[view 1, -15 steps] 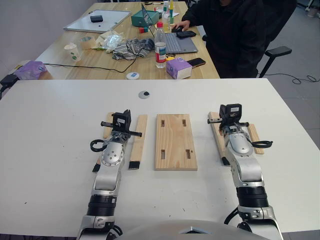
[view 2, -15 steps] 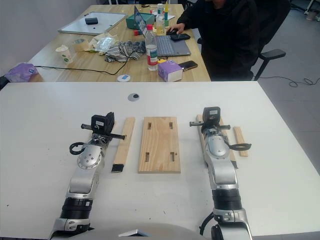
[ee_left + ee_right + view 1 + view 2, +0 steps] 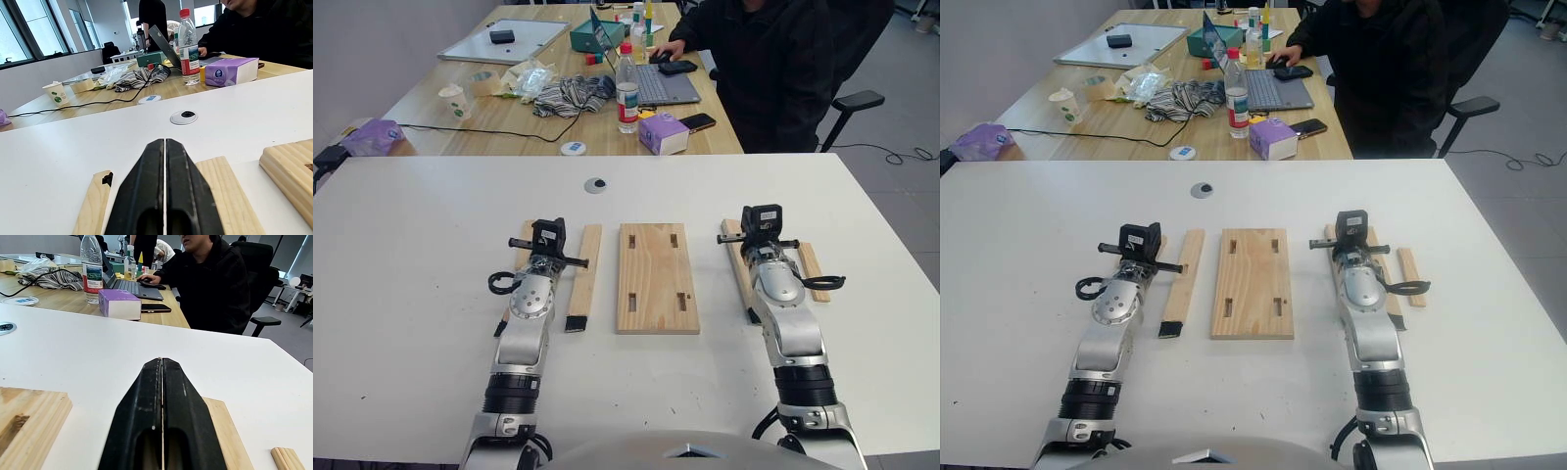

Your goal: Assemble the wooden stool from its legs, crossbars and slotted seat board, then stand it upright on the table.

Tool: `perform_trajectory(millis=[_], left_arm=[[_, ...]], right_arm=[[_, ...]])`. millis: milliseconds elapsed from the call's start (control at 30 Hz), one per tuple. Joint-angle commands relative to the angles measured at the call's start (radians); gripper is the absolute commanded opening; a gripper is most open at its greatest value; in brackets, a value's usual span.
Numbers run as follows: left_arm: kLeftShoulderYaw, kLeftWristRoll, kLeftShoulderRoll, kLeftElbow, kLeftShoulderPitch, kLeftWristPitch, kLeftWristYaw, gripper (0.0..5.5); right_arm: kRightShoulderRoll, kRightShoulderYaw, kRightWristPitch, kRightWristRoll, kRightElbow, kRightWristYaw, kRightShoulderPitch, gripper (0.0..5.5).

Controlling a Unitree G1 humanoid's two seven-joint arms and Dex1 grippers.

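The slotted seat board lies flat in the middle of the white table. Left of it lies a leg plank with a black end, and a second plank sits beside it. My left gripper is shut and empty, resting low between those two planks. Right of the board lies another leg plank, with a thin crossbar farther right. Over that plank is my right gripper, shut with nothing in it.
A round grey cap sits in the table behind the board. Beyond it a wooden desk carries a bottle, a tissue box, a laptop and clutter, where a seated person works. Bare table lies to both sides.
Both grippers have edged very slightly to the left. The wooden parts have not moved.
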Motion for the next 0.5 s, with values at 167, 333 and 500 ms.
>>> perform_trajectory(millis=[167, 333, 500], left_arm=[[0.119, -0.03, 0.191, 0.146, -0.154, 0.267, -0.084, 1.1], [0.145, -0.089, 0.319, 0.341, -0.231, 0.42, -0.242, 1.88], [0.137, -0.107, 0.343, 0.381, -0.257, 0.388, -0.295, 2.16]], right_arm=[[0.023, 0.0, -0.006, -0.007, 0.007, -0.011, -0.011, 0.0], [0.029, 0.003, -0.008, -0.005, 0.008, -0.022, -0.006, 0.0], [0.032, -0.007, -0.009, -0.009, 0.021, -0.016, -0.014, 0.0]])
